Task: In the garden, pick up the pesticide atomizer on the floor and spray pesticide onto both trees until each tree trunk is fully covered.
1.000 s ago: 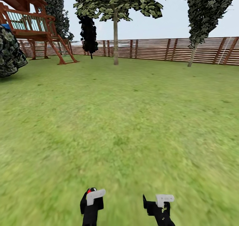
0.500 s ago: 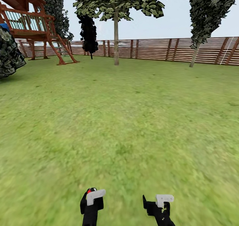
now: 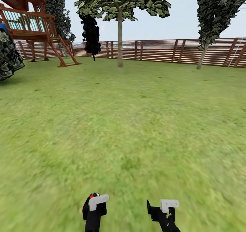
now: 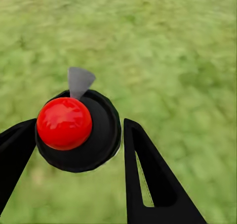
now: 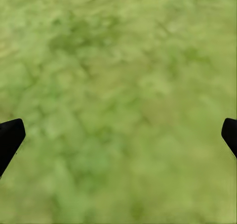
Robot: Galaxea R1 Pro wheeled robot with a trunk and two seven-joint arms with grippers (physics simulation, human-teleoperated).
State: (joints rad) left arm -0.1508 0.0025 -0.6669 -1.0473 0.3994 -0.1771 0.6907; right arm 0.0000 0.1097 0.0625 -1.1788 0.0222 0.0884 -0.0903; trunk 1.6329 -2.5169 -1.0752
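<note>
Evidently the robot is on the carrying leg of the job, rolling over the wide green lawn with the sprayer already in hand. The left gripper has its black fingers closed about the pesticide atomizer, a round black body topped with a glossy red ball and a small grey nozzle poking out toward the grass; in the head view the same red and black top peeps out just behind the pale finger plate of that gripper, low at the frame's edge. The right gripper holds nothing, its dark fingertips spread wide with bare turf between them. Ahead, well apart from the robot, a straight grey-brown trunk rises under a leafy green crown just in front of the brown slatted wooden fence, and a second, leaning trunk stands off to the right beneath darker foliage. A reddish wooden play tower stands at the far left. No white specks of spray are to be seen on either trunk, so I judge the spraying not yet begun. The next move calls for closing the long stretch of lawn to the nearer tree, then lifting the left arm so the nozzle faces the bark.
</note>
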